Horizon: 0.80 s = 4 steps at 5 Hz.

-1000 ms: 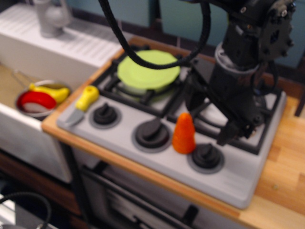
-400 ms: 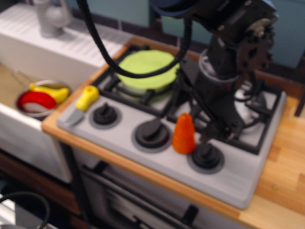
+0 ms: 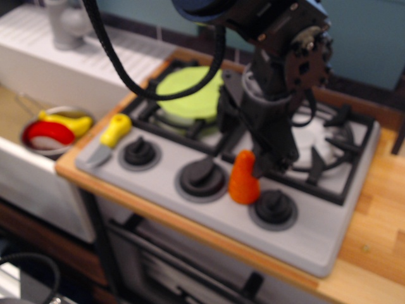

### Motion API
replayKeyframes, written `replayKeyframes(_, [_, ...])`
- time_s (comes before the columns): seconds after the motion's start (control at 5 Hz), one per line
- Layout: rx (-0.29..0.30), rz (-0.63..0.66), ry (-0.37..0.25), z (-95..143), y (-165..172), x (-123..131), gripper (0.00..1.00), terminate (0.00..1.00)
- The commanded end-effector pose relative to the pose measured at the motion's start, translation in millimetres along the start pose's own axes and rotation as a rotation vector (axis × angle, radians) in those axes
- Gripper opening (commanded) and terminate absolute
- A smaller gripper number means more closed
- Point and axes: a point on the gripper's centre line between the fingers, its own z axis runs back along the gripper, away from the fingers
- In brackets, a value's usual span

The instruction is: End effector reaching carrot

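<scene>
- One view only, and it is soft with blur, so fine detail is lost.
- Smooth, matte and cone-shaped with a rounded tip, the orange carrot (image 3: 243,179) stands upright on the pale grey front panel of the stove (image 3: 304,237), at the centre of the frame, between two round black knobs (image 3: 202,179).
- Upper centre, a flat lime-green disc (image 3: 187,90) lies on the black burner grates (image 3: 190,130).
- Left of centre, a knife (image 3: 109,139) with a glossy yellow handle and a grey blade rests at the stove's left edge.
- At the left edge of the frame, a round metal bowl (image 3: 31,143) holds a red toy (image 3: 48,133) and a yellow toy (image 3: 66,121).
- Bulky and black, the end effector (image 3: 264,166) comes down from the upper centre of the frame, tilted, its dark tip just beside the carrot's upper right side; touching or not, I cannot tell.
- Whether its jaws are parted or closed is hidden by blur.
- A thick, braided black cable (image 3: 142,88) loops from the top of the frame across the green disc.
- Warm wooden countertop (image 3: 373,253) surrounds the stove; a pale ribbed drainboard (image 3: 95,57) and a grey faucet (image 3: 63,22) fill the upper left, with a teal wall (image 3: 367,31) behind.
</scene>
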Motion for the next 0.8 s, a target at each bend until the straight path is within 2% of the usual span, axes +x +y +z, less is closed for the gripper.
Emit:
replayKeyframes(0.0, [-0.044, 0.040, -0.007, -3.5, -1.5, 8.3, 1.00, 0.00])
replayKeyframes(0.2, [-0.065, 0.059, 0.036, -2.0, -3.3, 6.4, 1.00, 0.00])
replayKeyframes(0.4, [-0.086, 0.086, 0.051, -3.1, -8.2, 8.1, 1.00, 0.00])
replayKeyframes(0.6, [-0.086, 0.086, 0.051, -3.1, -8.2, 8.1, 1.00, 1.00])
